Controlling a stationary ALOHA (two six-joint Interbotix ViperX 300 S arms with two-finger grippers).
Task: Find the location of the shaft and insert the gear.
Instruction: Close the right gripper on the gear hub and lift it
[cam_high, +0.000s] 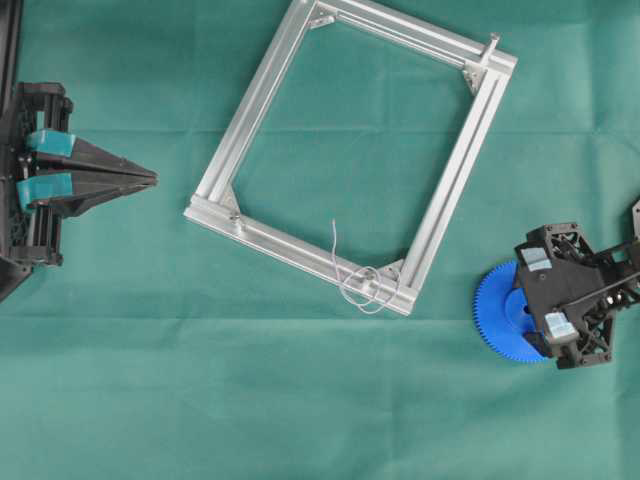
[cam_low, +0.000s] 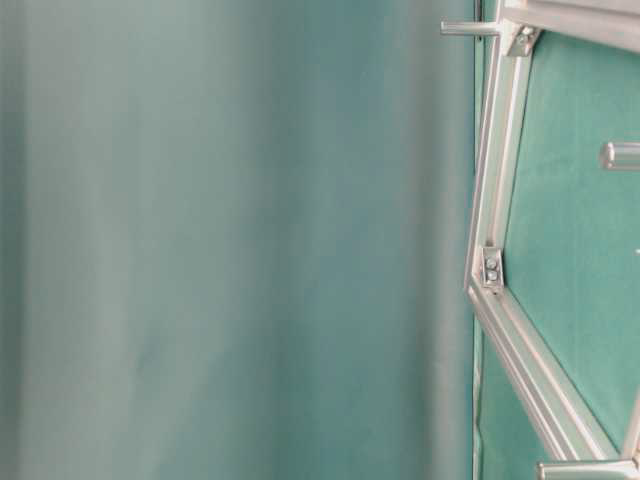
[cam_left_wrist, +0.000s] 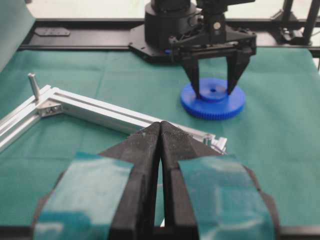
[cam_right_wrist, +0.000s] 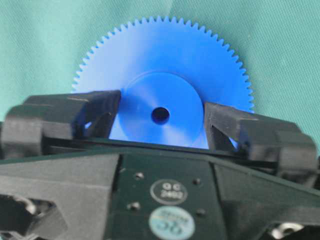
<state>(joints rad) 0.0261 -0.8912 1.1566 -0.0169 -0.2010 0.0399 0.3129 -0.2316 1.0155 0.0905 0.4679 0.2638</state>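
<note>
The blue gear (cam_high: 498, 308) lies flat on the green cloth of the surface (cam_high: 300, 400), at about four o'clock in the overhead view, well apart from the aluminium frame (cam_high: 455, 185) and off its lower right corner. The right pincer (cam_high: 542, 293) stands over the gear's right half, pointing down. In the right wrist view its two black fingers (cam_right_wrist: 95, 112) flank the raised round hub (cam_right_wrist: 161, 116), one at nine o'clock of the centre hole and one at three o'clock. The finger at three o'clock sits right at the hub's edge; whether either finger presses the hub cannot be told. The jaws are parted around the hub rather than clenched, and the gear rests on the cloth.

The shaft (cam_high: 376, 281) stands at the frame's lower corner, at about five o'clock of the frame, with pale wire loops (cam_high: 358, 285) curling around it and one strand rising toward twelve o'clock. A bare silver peg (cam_high: 492, 41) stands at the frame's corner at one o'clock, with no wire on it. The gear is near the shaft's corner but not touching the frame.

The left pincer (cam_high: 150, 178) sits at nine o'clock in the overhead view, well clear of the frame, its tips pointing toward three o'clock. In the left wrist view its jaws are pressed together, clenched on nothing.
</note>
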